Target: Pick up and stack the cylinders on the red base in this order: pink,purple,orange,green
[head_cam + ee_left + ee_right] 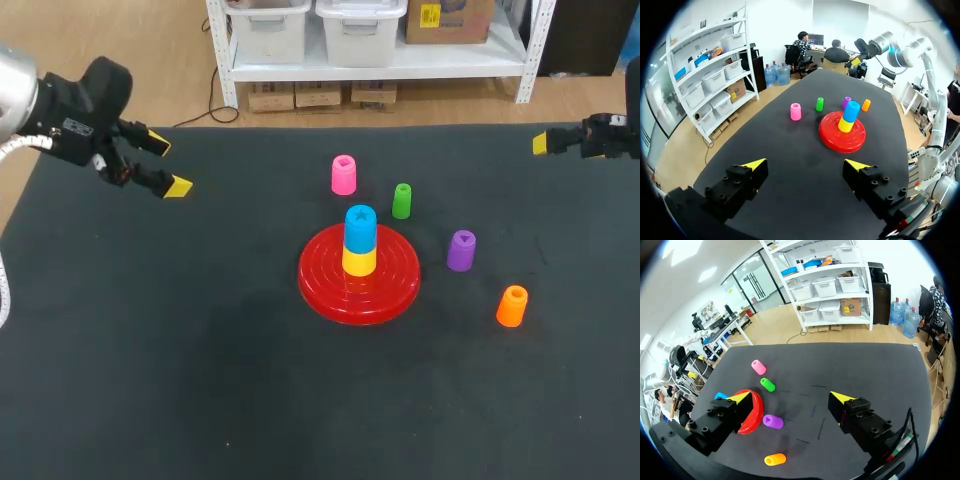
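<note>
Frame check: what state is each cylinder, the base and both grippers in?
pink cylinder: upright on table, unstacked
purple cylinder: upright on table, unstacked
orange cylinder: upright on table, unstacked
green cylinder: upright on table, unstacked
red base: holds yellow cylinder, blue cylinder on top
left gripper: open, empty
right gripper: open, empty

Red base [758, 413] half behind right claw [791, 399]

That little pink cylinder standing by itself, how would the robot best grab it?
Probably from straight above, fingers closing on opposite sides of the pink cylinder at mid-height: it stands upright, its wall is round, and the green cylinder beside it stands clear.
</note>
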Robot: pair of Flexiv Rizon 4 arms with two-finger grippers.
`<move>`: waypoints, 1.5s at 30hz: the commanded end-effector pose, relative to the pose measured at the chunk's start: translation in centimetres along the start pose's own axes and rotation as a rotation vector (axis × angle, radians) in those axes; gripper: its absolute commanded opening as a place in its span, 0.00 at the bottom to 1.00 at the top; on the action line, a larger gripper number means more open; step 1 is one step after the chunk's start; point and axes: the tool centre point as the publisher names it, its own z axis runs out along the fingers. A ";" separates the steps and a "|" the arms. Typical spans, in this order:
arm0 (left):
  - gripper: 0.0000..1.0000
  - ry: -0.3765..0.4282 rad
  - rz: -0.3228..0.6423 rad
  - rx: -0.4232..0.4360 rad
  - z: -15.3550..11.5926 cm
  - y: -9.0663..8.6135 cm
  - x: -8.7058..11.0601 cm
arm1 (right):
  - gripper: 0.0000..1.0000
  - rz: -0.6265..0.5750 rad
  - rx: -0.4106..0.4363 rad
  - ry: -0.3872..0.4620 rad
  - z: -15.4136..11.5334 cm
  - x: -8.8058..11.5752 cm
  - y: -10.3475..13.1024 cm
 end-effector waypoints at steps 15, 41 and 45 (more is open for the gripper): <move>1.00 -0.006 0.002 -0.001 0.0 0.0 0.1 | 1.00 0.000 0.000 0.000 0.0 0.0 0.0; 1.00 -0.006 0.002 -0.001 0.0 0.0 0.1 | 1.00 -0.321 0.101 0.528 15.4 -6.3 10.5; 1.00 -0.006 0.002 -0.001 0.0 0.0 0.1 | 1.00 -0.361 0.117 0.572 17.6 -5.9 11.8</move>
